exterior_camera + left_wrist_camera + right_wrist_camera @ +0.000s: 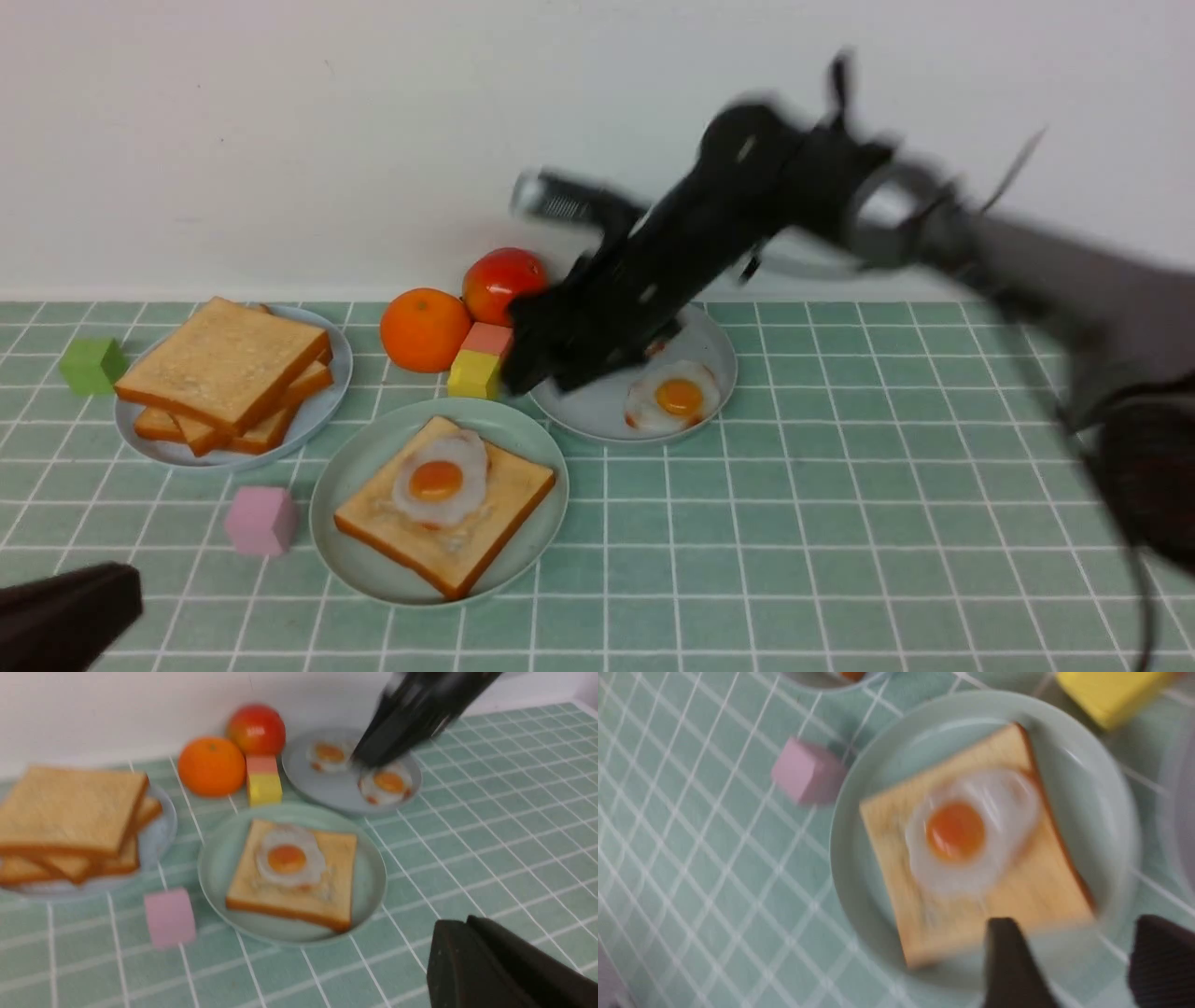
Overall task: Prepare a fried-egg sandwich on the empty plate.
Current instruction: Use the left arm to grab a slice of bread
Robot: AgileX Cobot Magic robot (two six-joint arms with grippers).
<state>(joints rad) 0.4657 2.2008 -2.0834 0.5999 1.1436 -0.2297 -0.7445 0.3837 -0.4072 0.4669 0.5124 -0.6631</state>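
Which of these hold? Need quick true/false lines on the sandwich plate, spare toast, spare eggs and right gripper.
1. The green plate holds one toast slice with an egg on top. True.
2. A second slice covers that egg. False: the egg lies bare.
3. The spare toast stack sits on the grey plate at the robot's left. True.
4. The other grey plate holds one egg. False: it holds two spare eggs.
5. The right gripper grips an egg. False: it is open and empty.
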